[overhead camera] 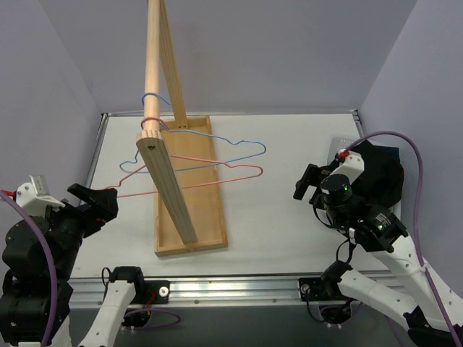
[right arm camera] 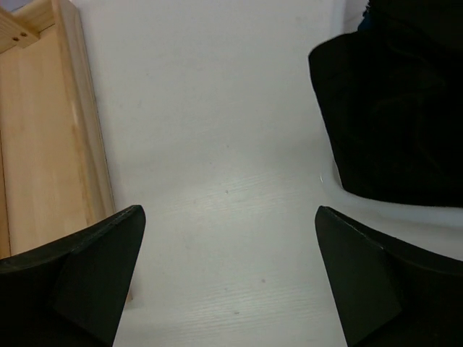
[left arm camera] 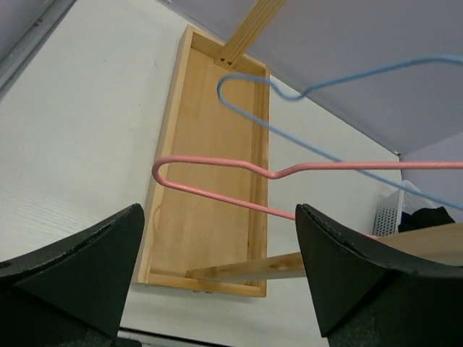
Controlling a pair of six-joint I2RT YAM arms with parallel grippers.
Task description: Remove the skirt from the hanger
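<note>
Skirt [overhead camera: 383,173], black, lay bunched at the right edge of the table [overhead camera: 275,224], on neither hanger. Right gripper [overhead camera: 309,186] sat just beside it on the side toward the table's middle, jaws wide apart, nothing between them. Left gripper [overhead camera: 101,202] was near the left edge, jaws likewise spread and empty, facing the pink hanger [left arm camera: 217,160]. Pink hanger and blue hanger [left arm camera: 376,69] hung as bare wire from the wooden rail [overhead camera: 153,65] above the rack base [overhead camera: 210,217].

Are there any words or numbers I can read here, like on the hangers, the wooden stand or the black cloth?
None: no word, number, label or sign can be read on the pink hanger, the blue hanger, the wooden stand or the black skirt.
</note>
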